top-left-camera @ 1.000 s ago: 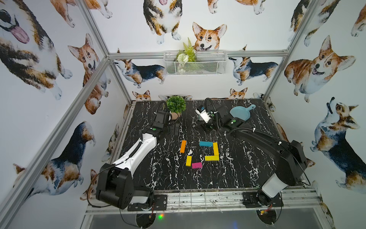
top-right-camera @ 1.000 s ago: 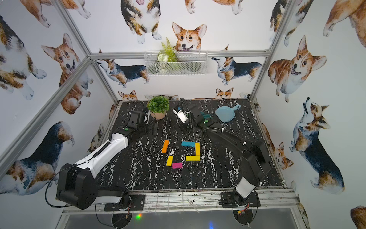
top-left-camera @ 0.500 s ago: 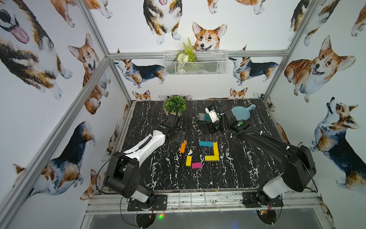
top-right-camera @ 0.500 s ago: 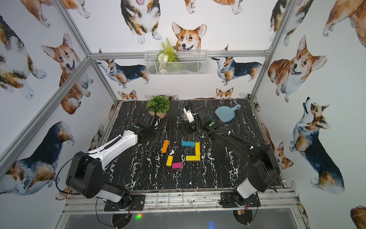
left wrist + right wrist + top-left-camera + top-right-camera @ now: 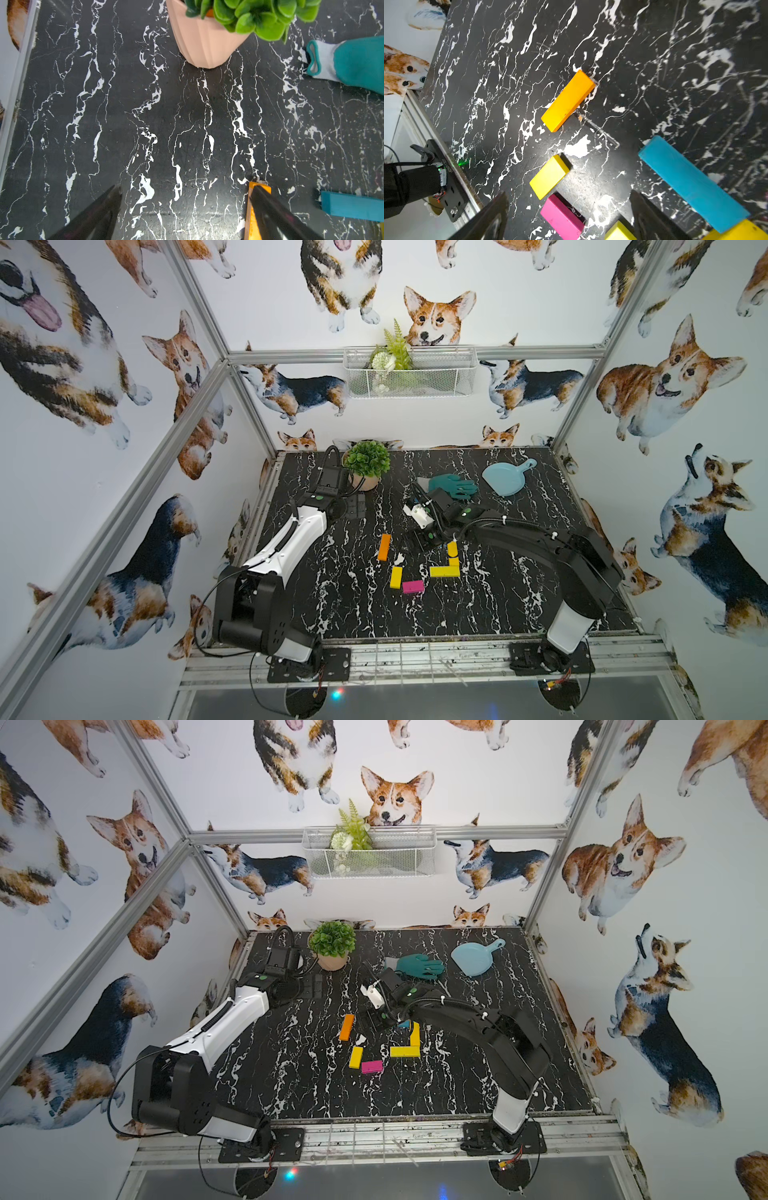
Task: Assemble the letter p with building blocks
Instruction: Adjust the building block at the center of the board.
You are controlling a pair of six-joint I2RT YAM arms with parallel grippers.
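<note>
Left gripper (image 5: 186, 188): jaws spread, empty, near plant pot (image 5: 365, 481). Right gripper (image 5: 569, 193): jaws spread, nothing pinched, low over blue block (image 5: 691, 182). Orange block (image 5: 384, 547), yellow block (image 5: 396, 577) and pink block (image 5: 412, 586) lie flat mid-table (image 5: 498, 605). Yellow L-pair (image 5: 444, 571) sits just beside blue block.

- Both top views are bright and evenly lit from overhead. The white walls (image 5: 270, 290) look clean, and the black marble table (image 5: 519, 605) shows little glare.
- The frame bars (image 5: 291, 357) splay toward the edges from wide-angle distortion.
- In the right wrist view the teal-blue block (image 5: 691, 182) is soft-edged, perhaps from motion blur. Short dark shadows hug the blocks.
- The left wrist view is sharp, though the left gripper (image 5: 185, 188), close to the lens, is dark and blurred.
</note>
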